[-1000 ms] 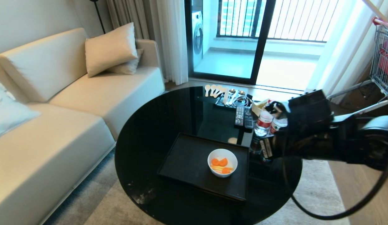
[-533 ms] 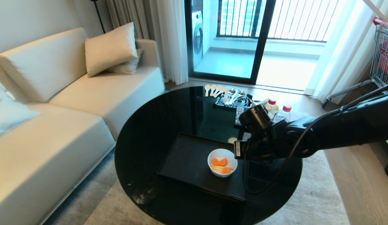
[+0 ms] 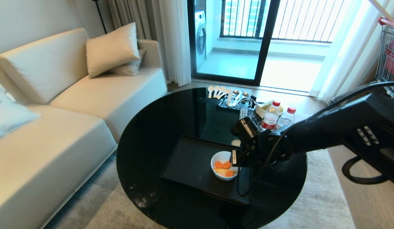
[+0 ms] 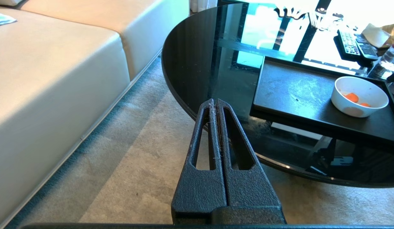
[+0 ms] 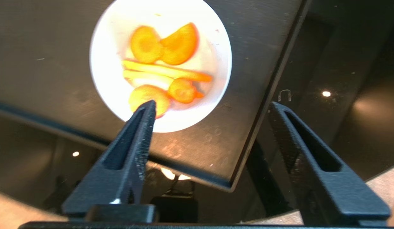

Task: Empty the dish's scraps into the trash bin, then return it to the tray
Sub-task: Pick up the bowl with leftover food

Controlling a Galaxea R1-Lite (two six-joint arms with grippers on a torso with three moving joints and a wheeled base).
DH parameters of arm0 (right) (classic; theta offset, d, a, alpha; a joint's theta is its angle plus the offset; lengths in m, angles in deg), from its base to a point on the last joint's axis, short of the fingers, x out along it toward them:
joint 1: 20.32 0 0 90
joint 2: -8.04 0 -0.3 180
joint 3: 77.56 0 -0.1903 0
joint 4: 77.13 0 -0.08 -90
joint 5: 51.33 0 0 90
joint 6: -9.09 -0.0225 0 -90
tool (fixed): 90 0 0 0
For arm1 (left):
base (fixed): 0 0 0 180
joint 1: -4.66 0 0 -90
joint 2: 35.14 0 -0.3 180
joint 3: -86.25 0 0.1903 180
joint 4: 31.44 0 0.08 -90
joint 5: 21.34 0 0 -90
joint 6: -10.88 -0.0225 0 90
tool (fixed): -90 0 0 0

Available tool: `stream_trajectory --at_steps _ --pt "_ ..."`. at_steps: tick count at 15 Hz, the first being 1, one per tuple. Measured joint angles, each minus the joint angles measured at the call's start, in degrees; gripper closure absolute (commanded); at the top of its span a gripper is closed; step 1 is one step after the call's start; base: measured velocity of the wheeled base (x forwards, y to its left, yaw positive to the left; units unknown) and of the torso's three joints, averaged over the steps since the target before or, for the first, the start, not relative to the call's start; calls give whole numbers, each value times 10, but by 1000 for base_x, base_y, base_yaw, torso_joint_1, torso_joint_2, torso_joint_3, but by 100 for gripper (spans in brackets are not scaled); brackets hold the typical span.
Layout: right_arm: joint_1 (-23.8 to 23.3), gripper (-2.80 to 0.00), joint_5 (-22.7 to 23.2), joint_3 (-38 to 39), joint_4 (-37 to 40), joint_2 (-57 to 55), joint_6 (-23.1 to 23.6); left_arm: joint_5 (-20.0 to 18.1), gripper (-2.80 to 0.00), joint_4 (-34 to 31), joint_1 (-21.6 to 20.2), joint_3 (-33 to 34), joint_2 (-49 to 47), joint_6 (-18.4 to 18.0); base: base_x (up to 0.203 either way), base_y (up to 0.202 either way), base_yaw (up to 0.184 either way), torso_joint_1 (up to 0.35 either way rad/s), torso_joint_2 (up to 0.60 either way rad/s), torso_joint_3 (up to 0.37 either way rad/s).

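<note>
The round black glass desk (image 3: 171, 127) carries the flat black tray (image 3: 190, 162) near its front edge. The right arm (image 3: 327, 127) reaches in from the right side across the desk, stretched long and sloping down toward the tray, with its wrist bent so the right gripper (image 5: 213, 109) points down over the tray's right end. Its fingers (image 5: 143, 127) are spread wide apart and hold nothing; one fingertip hangs over the rim of the dish (image 3: 223, 165), the other outside it, past the tray's edge. The dish stands upright on the tray's right part, with the scraps (image 3: 225, 168), orange slices and pale yellow strips, lying inside it. The left gripper (image 4: 215, 105) hangs low beside the desk, above the carpet, fingers pressed together and empty.
</note>
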Motion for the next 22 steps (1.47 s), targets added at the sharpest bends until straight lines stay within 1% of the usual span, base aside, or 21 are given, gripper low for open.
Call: stream_trajectory --at_steps 2,3,10,12,14,18,22 --pt "2 -280 -34 -2 -1 -22 0 0 0 0 0 0 0 0 0 0 0 0 0 0" --pt "4 -280 -40 -3 -4 -32 1 0 0 0 0 0 0 0 0 0 0 0 0 0" --pt "7 -280 -44 -69 -1 -93 0 0 0 0 0 0 0 0 0 0 0 0 0 0" --pt "7 -280 -47 -77 -1 -106 0 0 0 0 0 0 0 0 0 0 0 0 0 0" --pt "6 -280 -65 -79 0 -118 0 0 0 0 0 0 0 0 0 0 0 0 0 0" --pt "0 -280 -66 -84 -1 -127 0 0 0 0 0 0 0 0 0 0 0 0 0 0" --pt "-7 -280 -66 -106 0 -136 -1 0 0 0 0 0 0 0 0 0 0 0 0 0"
